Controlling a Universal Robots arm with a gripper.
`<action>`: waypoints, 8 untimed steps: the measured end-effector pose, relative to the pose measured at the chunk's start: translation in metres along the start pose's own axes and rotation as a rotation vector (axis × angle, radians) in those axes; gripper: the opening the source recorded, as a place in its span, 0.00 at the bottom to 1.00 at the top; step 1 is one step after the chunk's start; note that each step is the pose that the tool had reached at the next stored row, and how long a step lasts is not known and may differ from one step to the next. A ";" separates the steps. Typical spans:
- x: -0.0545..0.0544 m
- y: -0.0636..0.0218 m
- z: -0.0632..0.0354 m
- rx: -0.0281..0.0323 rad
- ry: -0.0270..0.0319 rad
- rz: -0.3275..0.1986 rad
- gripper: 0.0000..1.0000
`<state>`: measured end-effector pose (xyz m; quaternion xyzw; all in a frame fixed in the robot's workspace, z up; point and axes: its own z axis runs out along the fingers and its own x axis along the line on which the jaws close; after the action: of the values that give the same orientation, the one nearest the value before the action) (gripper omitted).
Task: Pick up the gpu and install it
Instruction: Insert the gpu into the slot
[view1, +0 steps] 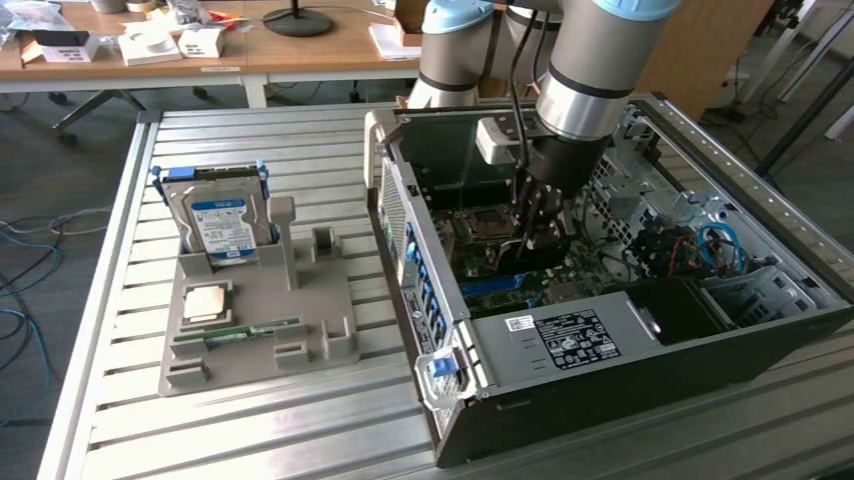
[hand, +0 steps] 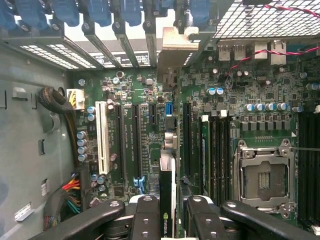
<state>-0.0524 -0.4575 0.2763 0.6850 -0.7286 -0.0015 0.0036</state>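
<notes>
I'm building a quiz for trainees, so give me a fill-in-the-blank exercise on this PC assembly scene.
1. The gripper holds the gpu inside the computer ____.
2. The hard drive stands in the gray holder on the exterior view's ____.
3. The CPU socket on the motherboard is ____.
Missing words: case; left; empty.

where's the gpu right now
The thin dark gpu card with a pale metal bracket is gripped edge-on in the end effector, inside the open black computer case on the exterior view's right, over the green motherboard's expansion slots.
</notes>
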 end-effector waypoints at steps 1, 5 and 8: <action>0.000 0.0000 0.0000 -0.0001 0.0000 0.000 0.26; 0.000 0.0010 0.0000 0.0000 0.0000 0.000 0.26; 0.000 0.0015 0.0000 0.0000 0.0000 0.000 0.26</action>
<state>-0.0540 -0.4575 0.2763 0.6850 -0.7285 -0.0015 0.0036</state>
